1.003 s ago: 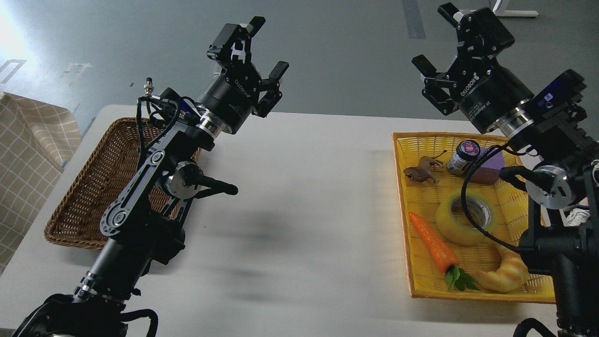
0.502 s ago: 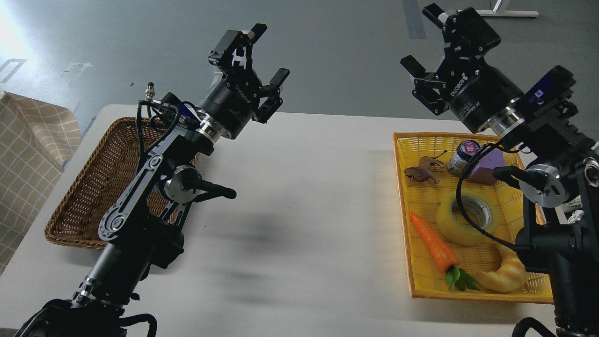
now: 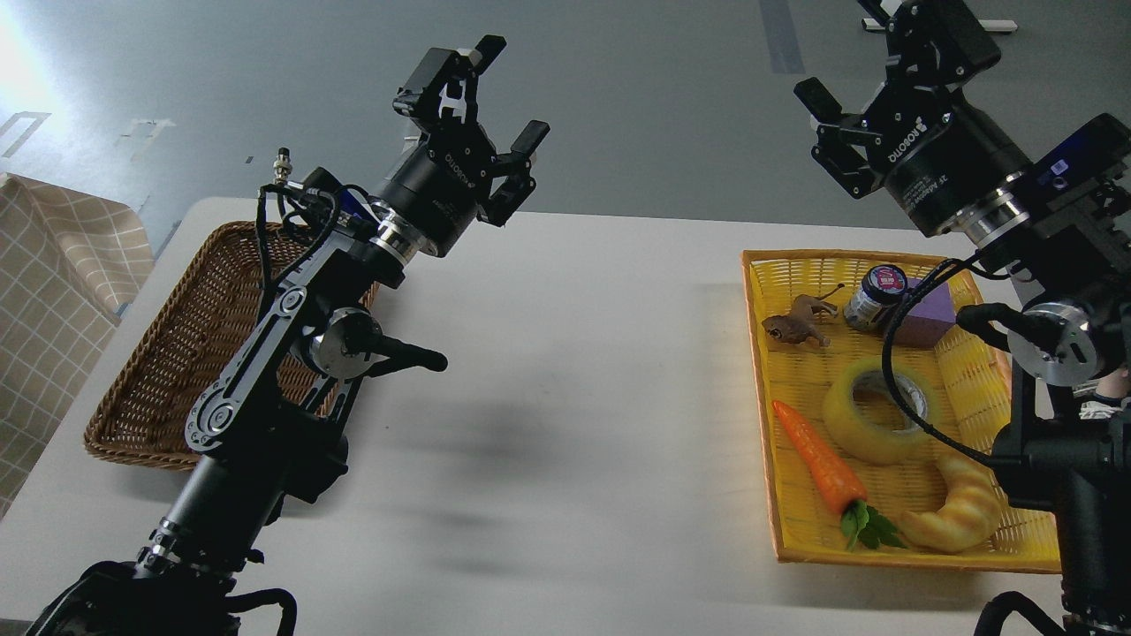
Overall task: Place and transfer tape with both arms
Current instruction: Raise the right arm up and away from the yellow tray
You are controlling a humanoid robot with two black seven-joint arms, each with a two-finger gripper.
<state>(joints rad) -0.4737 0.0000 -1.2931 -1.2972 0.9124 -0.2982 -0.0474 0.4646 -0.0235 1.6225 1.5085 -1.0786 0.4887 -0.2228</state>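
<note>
The tape (image 3: 870,412) lies flat in the yellow basket (image 3: 981,382) on the right of the bench (image 3: 574,371), between a carrot (image 3: 820,461) and a croissant (image 3: 956,514). Both the left gripper (image 3: 499,93) and the right gripper (image 3: 861,53) are raised above the bench, jaws apart and empty. A brown wicker basket (image 3: 177,353) sits at the left.

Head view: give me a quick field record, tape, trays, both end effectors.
tape: roll lying flat in yellow tray, ungrasped
tray neighbours: carrot, croissant, toy animal, jar, purple block
wicker basket: on table's left, partly hidden by left arm
left end effector: open, raised, holding nothing
right end effector: open, raised beyond the tray, holding nothing
table: white
</note>
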